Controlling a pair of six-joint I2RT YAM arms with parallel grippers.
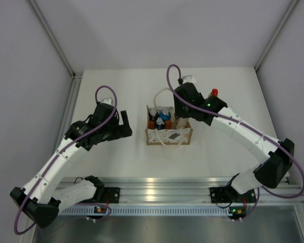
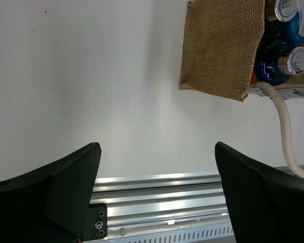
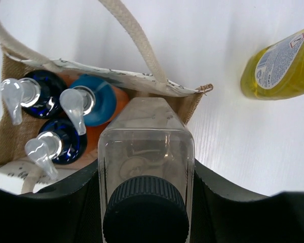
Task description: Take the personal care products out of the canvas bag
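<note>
Dark-capped whitish bottle [image 3: 146, 147] clamped in right tool [image 3: 146, 174] at canvas bag [image 3: 191, 105] mouth, left tool [image 2: 157, 152] apart, hovering alongside

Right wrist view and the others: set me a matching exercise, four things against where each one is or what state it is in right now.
Things:
1. yellow bottle
2. clear bottle
3. pump bottles
4. left gripper

Places or states:
A. inside the canvas bag
B. open, over the bare table
C. standing on the table outside the bag
D. clamped in the right gripper at the bag's opening

Pairs: 1-C, 2-D, 3-A, 4-B.
</note>
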